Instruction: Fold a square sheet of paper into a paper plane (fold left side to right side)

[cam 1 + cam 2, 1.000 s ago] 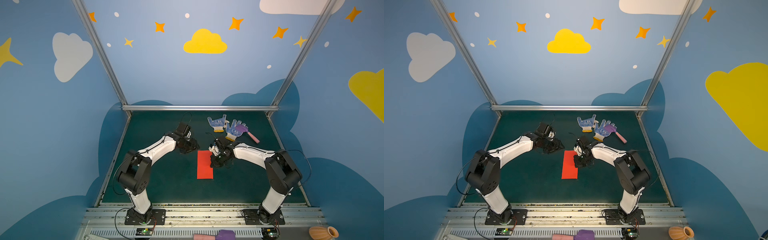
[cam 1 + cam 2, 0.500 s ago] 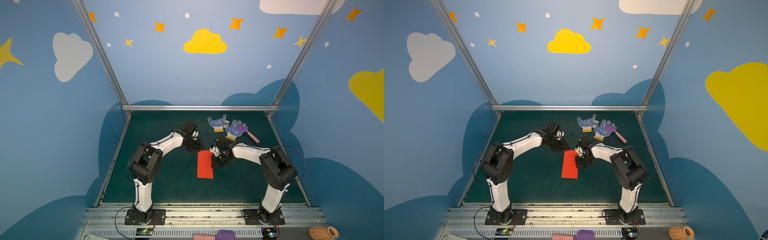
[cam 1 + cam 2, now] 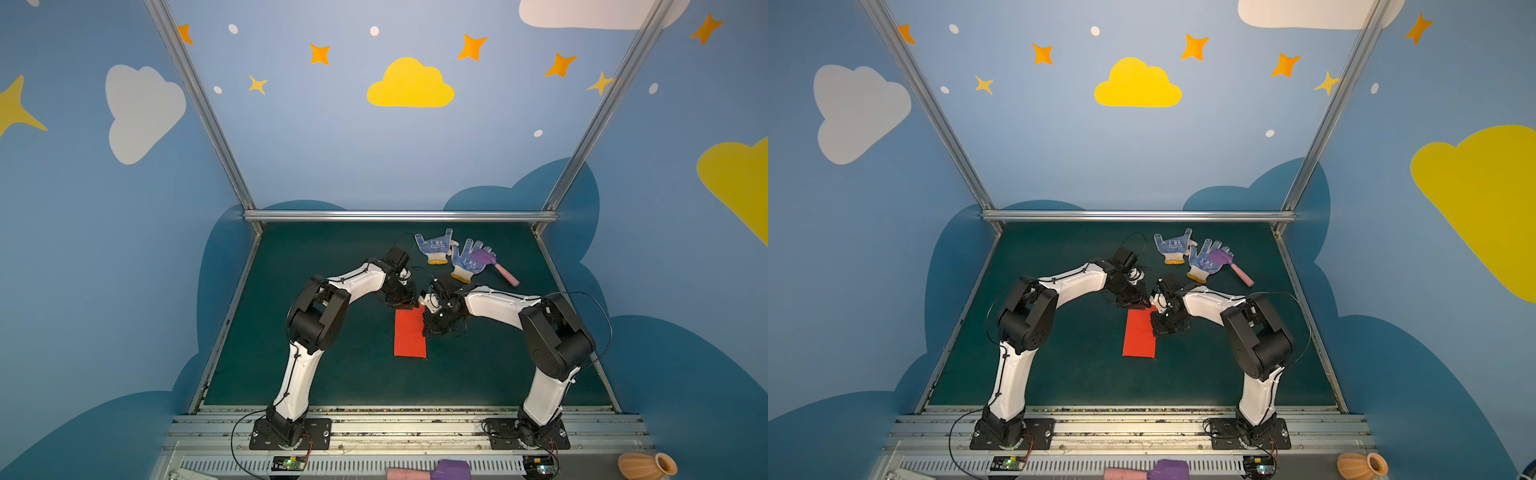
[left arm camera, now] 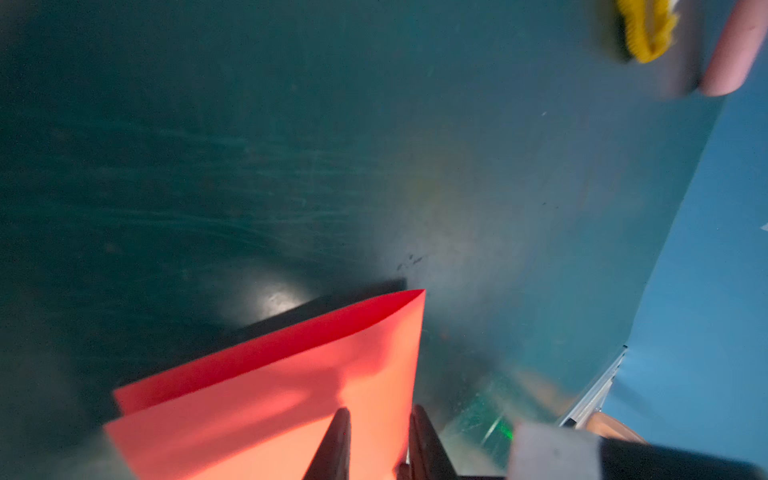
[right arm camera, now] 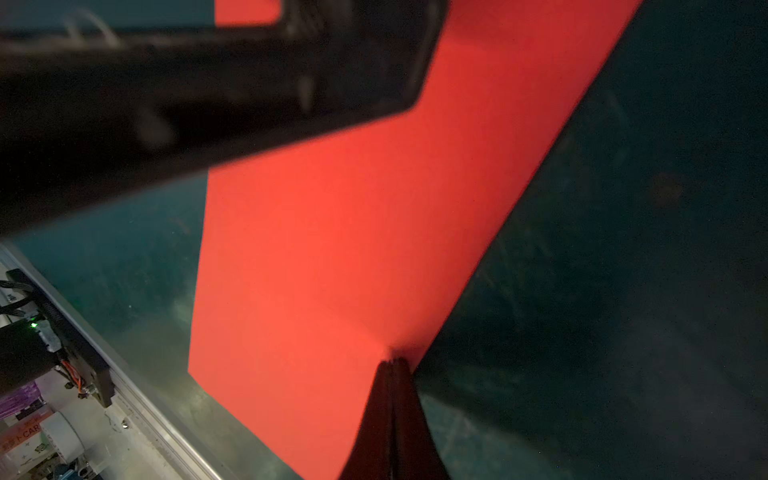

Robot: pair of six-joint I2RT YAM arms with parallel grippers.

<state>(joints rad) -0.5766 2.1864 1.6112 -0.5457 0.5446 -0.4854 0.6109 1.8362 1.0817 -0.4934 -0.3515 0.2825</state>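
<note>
Hiding paper [image 3: 410, 336] corner: left end effector [image 3: 404, 304]

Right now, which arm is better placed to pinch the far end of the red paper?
Left, probably. The left gripper is at the far end of the red paper, jaws slightly apart over it. The right gripper is shut, its tip at the paper's right edge.
</note>
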